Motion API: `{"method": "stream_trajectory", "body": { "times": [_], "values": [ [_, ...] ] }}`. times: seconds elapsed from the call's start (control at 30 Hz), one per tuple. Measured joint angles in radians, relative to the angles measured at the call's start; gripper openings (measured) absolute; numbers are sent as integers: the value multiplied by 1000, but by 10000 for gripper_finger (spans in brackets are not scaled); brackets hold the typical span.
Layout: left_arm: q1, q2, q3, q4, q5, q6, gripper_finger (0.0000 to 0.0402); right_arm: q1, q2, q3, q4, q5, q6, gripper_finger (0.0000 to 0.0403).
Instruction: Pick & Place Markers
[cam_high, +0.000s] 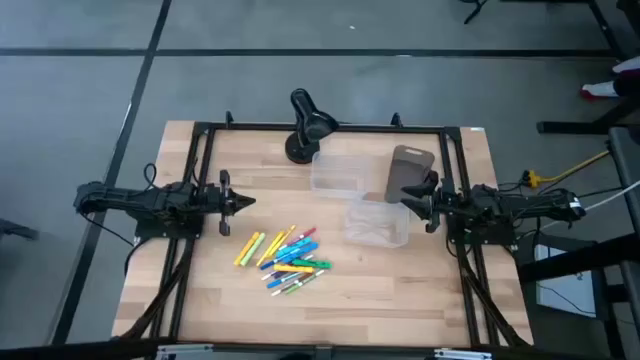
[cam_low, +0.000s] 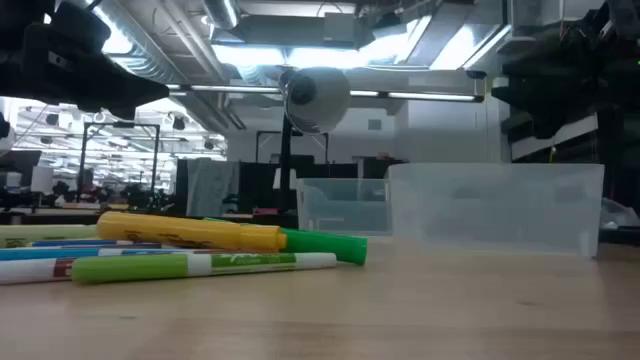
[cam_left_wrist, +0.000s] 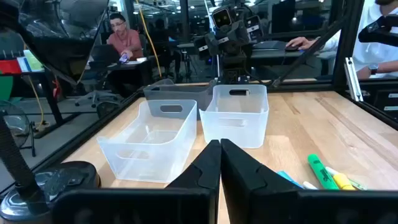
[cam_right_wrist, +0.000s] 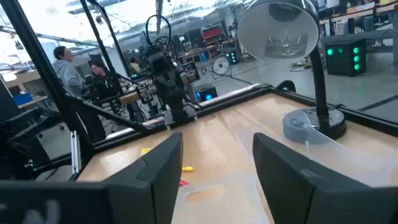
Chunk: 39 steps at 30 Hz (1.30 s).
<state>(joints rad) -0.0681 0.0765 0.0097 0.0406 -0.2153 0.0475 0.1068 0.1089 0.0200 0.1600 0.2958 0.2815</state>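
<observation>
Several markers (cam_high: 285, 258) in yellow, orange, green, blue and red lie in a loose pile on the wooden table, left of centre toward the near edge; the low view shows a yellow and a green marker (cam_low: 220, 248) lying flat. My left gripper (cam_high: 243, 203) hovers at the table's left, above and left of the pile, shut (cam_left_wrist: 219, 163). My right gripper (cam_high: 410, 203) hovers at the table's right, over the edge of the nearer clear bin (cam_high: 378, 222), open (cam_right_wrist: 217, 168). Neither touches anything.
A second clear bin (cam_high: 337, 172) sits farther back, with a grey-brown tray (cam_high: 408, 172) to its right. A black desk lamp (cam_high: 305, 125) stands at the far edge. A black frame (cam_high: 200, 160) rims the table. People sit at desks beyond the table.
</observation>
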Motion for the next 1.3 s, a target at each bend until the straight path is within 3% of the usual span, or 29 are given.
{"method": "stream_trajectory", "body": {
  "times": [0.6, 0.87, 1.07, 1.3],
  "values": [
    [0, 0, 0, 0, 0, 0, 8, 0, 0, 0, 173, -1, -59, 194],
    [0, 0, 0, 0, 0, 0, 6, 0, 11, 4, 260, -58, -90, 194],
    [0, 0, 0, 0, 0, 0, 9, 0, 119, 108, 258, -89, -154, 194],
    [0, 0, 0, 0, 0, 0, 9, 0, 362, 315, 134, -91, -212, 194]
  ]
}}
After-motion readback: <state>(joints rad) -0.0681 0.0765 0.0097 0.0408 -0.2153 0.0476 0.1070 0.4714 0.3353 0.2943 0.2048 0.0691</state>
